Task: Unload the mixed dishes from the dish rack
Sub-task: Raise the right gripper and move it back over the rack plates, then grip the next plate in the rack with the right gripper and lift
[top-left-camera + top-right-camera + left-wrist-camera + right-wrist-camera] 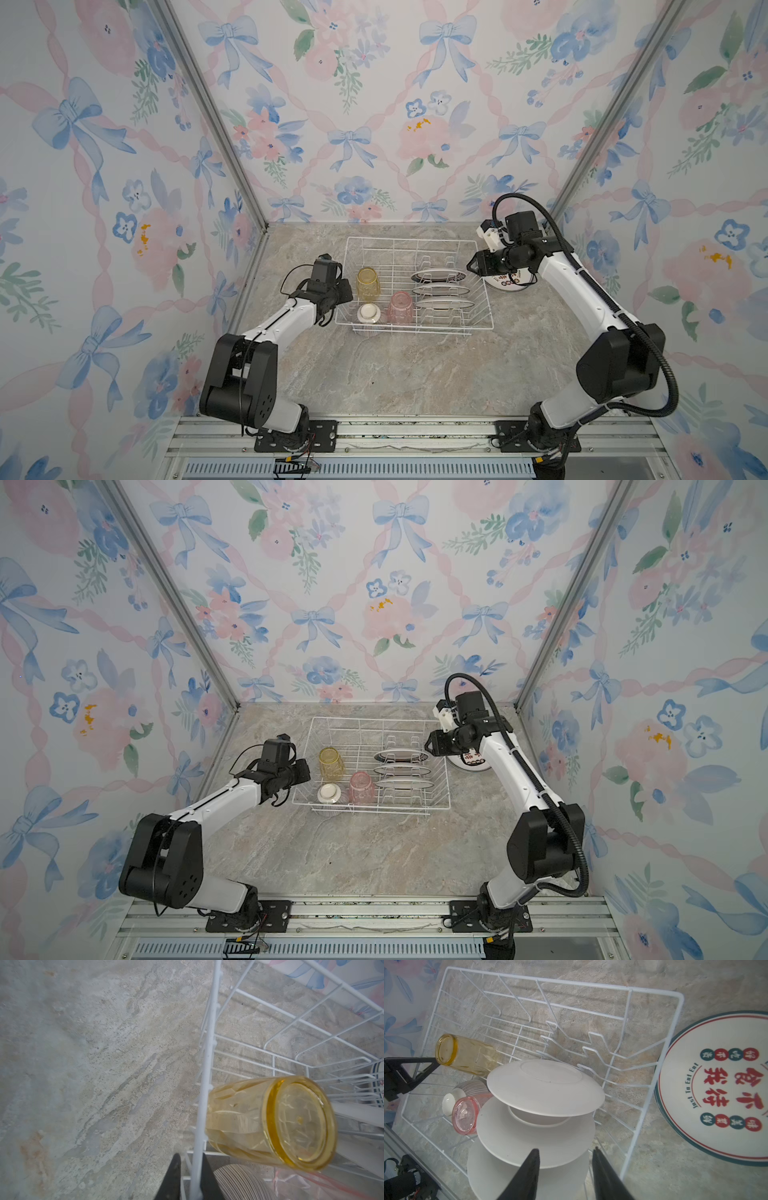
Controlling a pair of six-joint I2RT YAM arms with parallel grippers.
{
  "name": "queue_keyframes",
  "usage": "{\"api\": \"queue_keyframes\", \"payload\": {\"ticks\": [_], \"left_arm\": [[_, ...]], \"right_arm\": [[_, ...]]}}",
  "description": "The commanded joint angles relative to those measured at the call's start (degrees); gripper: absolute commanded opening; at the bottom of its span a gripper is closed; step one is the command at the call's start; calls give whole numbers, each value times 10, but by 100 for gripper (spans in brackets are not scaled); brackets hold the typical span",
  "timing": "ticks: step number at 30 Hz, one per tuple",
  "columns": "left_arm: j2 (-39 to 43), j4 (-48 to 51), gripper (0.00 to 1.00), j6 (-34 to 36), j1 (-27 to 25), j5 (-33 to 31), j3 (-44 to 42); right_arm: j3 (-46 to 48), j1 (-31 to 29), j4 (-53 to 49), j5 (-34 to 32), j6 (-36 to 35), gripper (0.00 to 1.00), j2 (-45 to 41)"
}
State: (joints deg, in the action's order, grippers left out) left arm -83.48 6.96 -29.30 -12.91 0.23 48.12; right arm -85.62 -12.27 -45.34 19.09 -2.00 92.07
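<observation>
Three plates (440, 289), yellow tumbler (367, 283) and pink tumbler (400, 306) stand in the dish rack (411, 239).

The flat grey-beige, marble-veined tabletop (395, 374) carried a rectangular white wire dish rack (395, 257) towards its back, standing level on the surface in both top views. Just beside the rack's right end lay a round white teal-rimmed plate (716, 1088) with red and green printed characters. It was face up, apparently resting on another like it.

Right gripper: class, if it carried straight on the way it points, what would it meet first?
Probably the plates standing in the dish rack: the right gripper, jaws open, frames their white backs. Which plate first is unclear.
</observation>
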Motion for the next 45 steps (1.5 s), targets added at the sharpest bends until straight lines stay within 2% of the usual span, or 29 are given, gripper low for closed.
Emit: {"api": "queue_keyframes", "payload": {"ticks": [1,6,10,20,29,45], "left_arm": [[12,19,18,-14,2,-29,-14],[11,19,21,-21,0,-28,-12],[13,18,21,-21,0,-31,-10],[13,15,21,-17,2,-34,-7],[6,10,21,-12,11,-25,-4],[-13,9,21,0,31,-8,9]], "right_arm": [[31,-29,41,-42,-135,44,-46],[55,-53,62,-65,-225,43,-69],[40,-67,49,-53,-258,42,-55],[4,-116,35,-83,-294,42,-5],[-11,-145,68,-169,-310,42,46],[-65,-153,68,-177,-331,41,121]]}}
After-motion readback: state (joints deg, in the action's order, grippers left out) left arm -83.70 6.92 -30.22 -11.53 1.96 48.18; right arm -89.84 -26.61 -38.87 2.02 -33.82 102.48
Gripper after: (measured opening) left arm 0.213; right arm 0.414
